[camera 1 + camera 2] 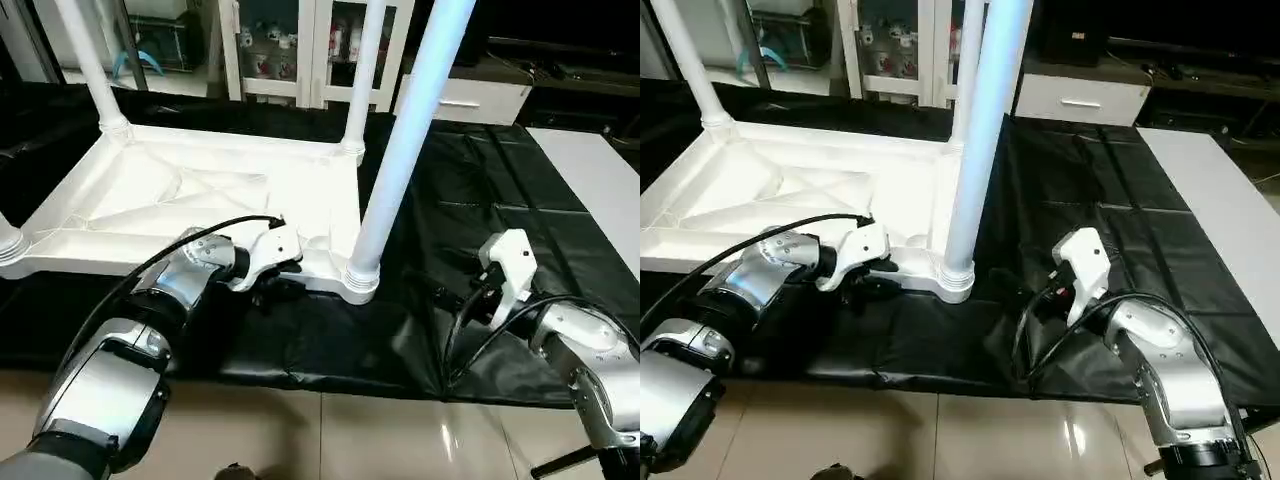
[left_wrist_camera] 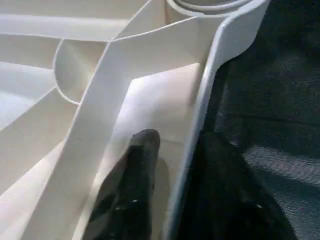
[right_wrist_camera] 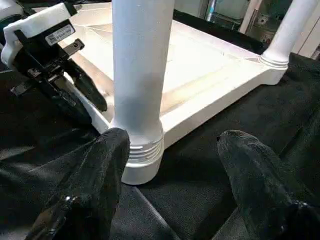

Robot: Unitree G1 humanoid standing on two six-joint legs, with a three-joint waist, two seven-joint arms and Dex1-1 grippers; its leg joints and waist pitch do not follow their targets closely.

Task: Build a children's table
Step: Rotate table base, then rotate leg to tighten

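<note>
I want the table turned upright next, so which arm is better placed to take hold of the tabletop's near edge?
Left. The left gripper already straddles the tabletop rim, one finger inside the wall. The right gripper hangs open over the black cover, short of the near leg.

near leg cut off by top edge, same for far legs, tabletop left corner clipped at frame edge, left gripper fingertips hidden under tabletop rim in head views, cabinet contents too small to tell
</note>
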